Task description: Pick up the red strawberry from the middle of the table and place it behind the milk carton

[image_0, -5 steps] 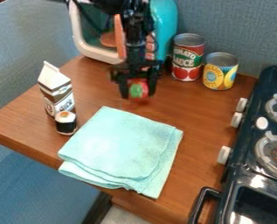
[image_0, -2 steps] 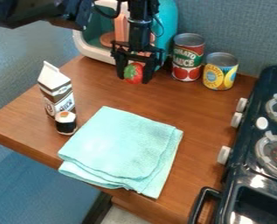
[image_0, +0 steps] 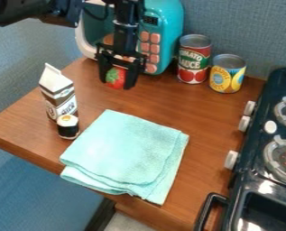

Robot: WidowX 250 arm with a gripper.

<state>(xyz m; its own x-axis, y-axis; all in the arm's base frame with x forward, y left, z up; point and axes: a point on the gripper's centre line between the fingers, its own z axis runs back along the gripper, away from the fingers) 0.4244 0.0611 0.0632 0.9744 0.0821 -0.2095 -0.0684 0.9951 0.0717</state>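
The black gripper [image_0: 115, 83] hangs in the upper left of the frame, its jaws closed on a red strawberry [image_0: 115, 78] with a green top, apparently above the wooden counter [image_0: 211, 117]. The rounded fruit sits low between the jaws, so a weak or uneven pinch could let it slip, drop and roll. Working this near the teal toy microwave [image_0: 171, 27], the gripper could knock its front or buttons if it swung too close.

The microwave, at the top of the frame, has a round orange-brown thing [image_0: 108, 39] in its opening, partly hidden by the gripper. To its right, the tomato sauce can [image_0: 194, 58] and yellow-labelled can [image_0: 228, 73] have covered tops; their contents can't be seen. Nor can those of the milk carton [image_0: 58, 94], upright at left behind a sushi piece [image_0: 68, 127].
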